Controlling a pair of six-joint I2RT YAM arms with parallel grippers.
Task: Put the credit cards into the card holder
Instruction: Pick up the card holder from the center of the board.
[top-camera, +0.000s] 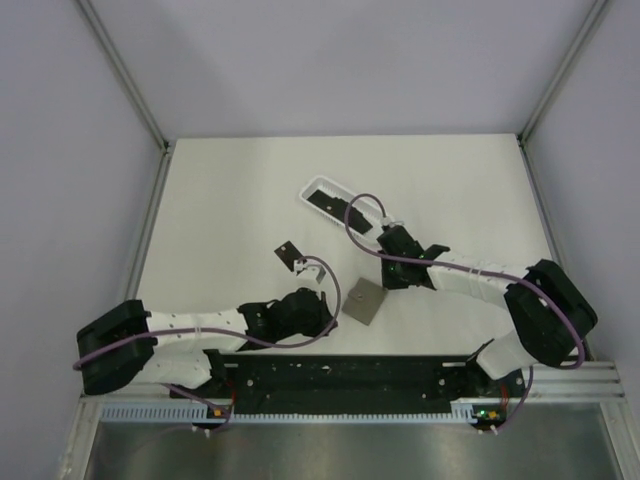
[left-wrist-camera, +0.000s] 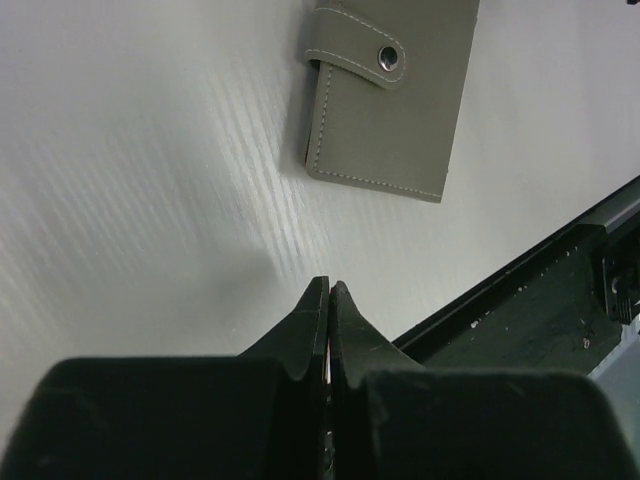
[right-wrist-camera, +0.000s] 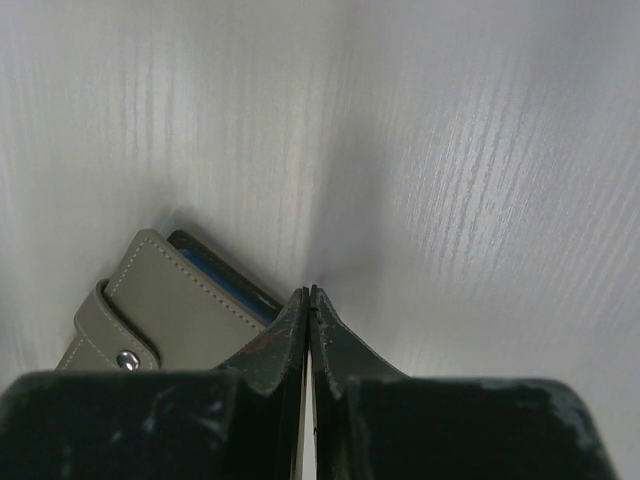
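Card holder (left-wrist-camera: 400, 130), grey, stitched, with metal snap (left-wrist-camera: 388, 58)

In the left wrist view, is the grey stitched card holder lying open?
No, the grey stitched rectangular card holder is folded shut, its strap fastened by the metal snap.

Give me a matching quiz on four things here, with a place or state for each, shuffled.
Things: 1 card holder; 2 white tray; 3 loose black card; 4 left hand.
States: A shut tight; B strap snapped, nearest the front edge; C alone, left of the tray; D farthest back, another black card inside.
Pairs: 1B, 2D, 3C, 4A.
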